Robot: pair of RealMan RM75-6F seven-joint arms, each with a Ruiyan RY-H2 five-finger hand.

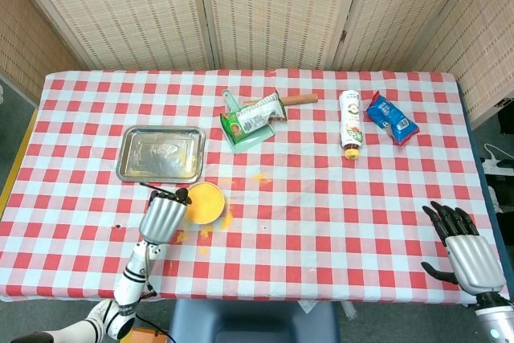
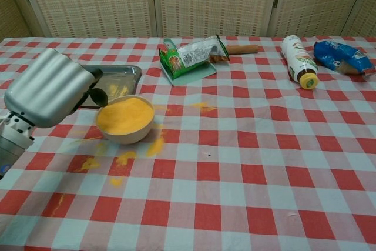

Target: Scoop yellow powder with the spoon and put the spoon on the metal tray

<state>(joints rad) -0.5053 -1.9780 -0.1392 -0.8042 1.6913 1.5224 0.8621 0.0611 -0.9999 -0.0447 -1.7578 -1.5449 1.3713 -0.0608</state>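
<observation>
My left hand [image 1: 163,214] grips a thin black spoon [image 2: 97,97] at the left rim of the bowl of yellow powder [image 1: 205,202]. In the chest view the hand's silver back [image 2: 48,94] fills the left side, and the spoon's dark head hangs just over the bowl's [image 2: 124,119] left edge. Behind the bowl lies the metal tray [image 1: 161,154], its left part hidden by the hand in the chest view [image 2: 120,74]. My right hand [image 1: 466,253] hovers over the table's front right with its fingers spread, holding nothing.
Yellow powder [image 2: 123,158] is spilled in front of the bowl and to its right [image 2: 202,106]. At the back lie a green packet on a scraper [image 1: 253,120], a wooden handle [image 1: 301,100], a white bottle [image 1: 349,130] and a blue packet [image 1: 391,118].
</observation>
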